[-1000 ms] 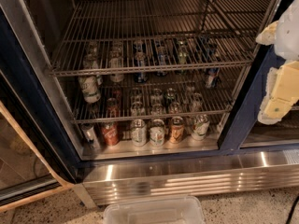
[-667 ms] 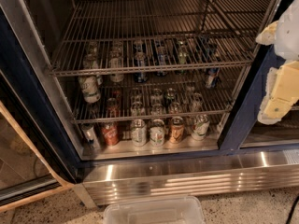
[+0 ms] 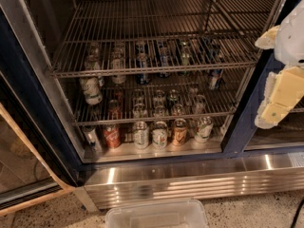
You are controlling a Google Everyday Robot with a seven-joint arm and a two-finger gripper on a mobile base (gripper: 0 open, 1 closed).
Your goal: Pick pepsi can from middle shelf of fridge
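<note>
The fridge [image 3: 42, 113] stands open, with a dark blue frame and a steel base panel. The middle shelf [image 3: 152, 118] is a wire rack holding several cans. A dark blue can that looks like the pepsi can [image 3: 214, 78] stands at the shelf's right end. More dark cans show through the upper rack [image 3: 152, 71]. A white-and-green can [image 3: 91, 90] stands at the left of the middle shelf. My gripper [image 3: 261, 80] hangs at the right edge of the view, in front of the fridge's centre post and outside the shelves. Its pale yellow fingers [image 3: 280, 96] are apart and hold nothing.
Several cans, red, white and brown, line the pale fridge floor [image 3: 156, 151]. The open glass door [image 3: 19, 175] stands at the lower left. A clear plastic bin [image 3: 156, 215] sits on the speckled floor below the steel base panel [image 3: 190, 179]. A second compartment lies to the right.
</note>
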